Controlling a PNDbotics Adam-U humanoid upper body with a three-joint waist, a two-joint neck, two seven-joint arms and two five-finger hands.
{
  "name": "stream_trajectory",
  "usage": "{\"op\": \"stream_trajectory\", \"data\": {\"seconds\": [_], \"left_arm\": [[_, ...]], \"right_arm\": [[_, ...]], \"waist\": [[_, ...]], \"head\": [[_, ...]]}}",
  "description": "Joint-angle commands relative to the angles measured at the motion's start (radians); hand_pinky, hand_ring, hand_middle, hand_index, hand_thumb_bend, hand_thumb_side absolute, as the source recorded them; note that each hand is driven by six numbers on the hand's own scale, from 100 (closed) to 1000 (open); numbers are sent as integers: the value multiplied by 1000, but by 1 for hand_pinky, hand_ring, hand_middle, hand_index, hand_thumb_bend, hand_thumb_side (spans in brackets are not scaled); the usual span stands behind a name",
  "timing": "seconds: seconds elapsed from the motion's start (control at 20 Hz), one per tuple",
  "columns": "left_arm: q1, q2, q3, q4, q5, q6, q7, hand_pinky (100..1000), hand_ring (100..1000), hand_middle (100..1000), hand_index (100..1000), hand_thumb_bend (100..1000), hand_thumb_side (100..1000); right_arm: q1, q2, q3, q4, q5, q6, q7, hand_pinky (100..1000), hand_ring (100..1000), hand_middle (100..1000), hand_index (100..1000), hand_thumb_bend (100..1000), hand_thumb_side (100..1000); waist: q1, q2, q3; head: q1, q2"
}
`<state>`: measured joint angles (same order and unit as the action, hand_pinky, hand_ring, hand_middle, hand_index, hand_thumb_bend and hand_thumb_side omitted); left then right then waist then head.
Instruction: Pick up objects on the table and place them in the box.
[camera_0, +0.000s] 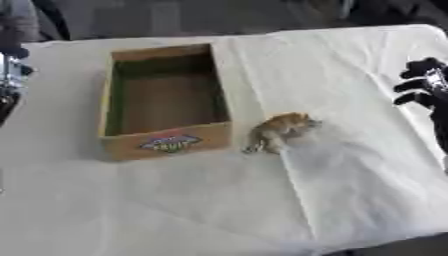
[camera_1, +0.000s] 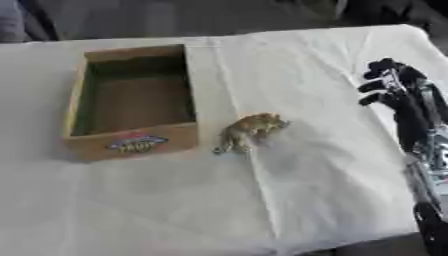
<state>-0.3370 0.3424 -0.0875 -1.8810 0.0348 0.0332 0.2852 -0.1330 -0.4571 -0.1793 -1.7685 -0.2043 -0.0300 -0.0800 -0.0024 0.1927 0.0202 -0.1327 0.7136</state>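
Lying on the white table cloth (camera_0: 350, 200) just beside the near right corner of the cardboard box (camera_0: 166, 142), a small tan-brown object (camera_0: 280, 131) awaits pickup; its shape suggests a toy animal, though this cannot be confirmed; its long axis runs diagonally, from near-left to far-right. The right hand (camera_1: 391, 85) hangs at the table's right side, well apart from the object, fingers curled and holding nothing; the object lies to its left and slightly nearer the robot. The left hand (camera_0: 10, 75) shows only at the left edge, beyond the box; its finger state cannot be told. Judged by position, the right hand has the unobstructed approach; the box interior appears empty.
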Motion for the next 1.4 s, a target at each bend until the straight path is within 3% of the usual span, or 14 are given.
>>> {"op": "stream_trajectory", "data": {"seconds": [0.05,0.35,0.7,1.05,1.4], "left_arm": [[7,7,20,12,19,-8,11,556,618,526,606,193,426],[26,-1,26,25,27,-15,6,556,618,526,611,195,439],[35,-6,25,30,34,-19,-5,556,618,526,616,196,449],[39,-9,19,34,41,-22,-19,556,619,526,617,195,452],[41,-10,12,33,49,-21,-33,556,619,526,617,195,454]], "right_arm": [[-16,-46,0,-27,6,-4,9,478,582,596,706,100,651],[-28,-94,21,-33,30,-10,28,480,589,601,710,100,600],[-68,-229,75,-45,104,-39,89,503,626,638,739,100,424],[-159,-375,187,-23,200,-105,236,557,711,711,789,100,285],[-274,-424,303,43,333,-180,435,649,811,794,841,100,221]], "waist": [[-2,-9,0],[-5,-9,3],[-15,-12,6],[-22,-18,18],[-22,-26,32]], "head": [[6,-18],[4,-25],[-4,-27],[-19,-30],[-35,-28]]}}
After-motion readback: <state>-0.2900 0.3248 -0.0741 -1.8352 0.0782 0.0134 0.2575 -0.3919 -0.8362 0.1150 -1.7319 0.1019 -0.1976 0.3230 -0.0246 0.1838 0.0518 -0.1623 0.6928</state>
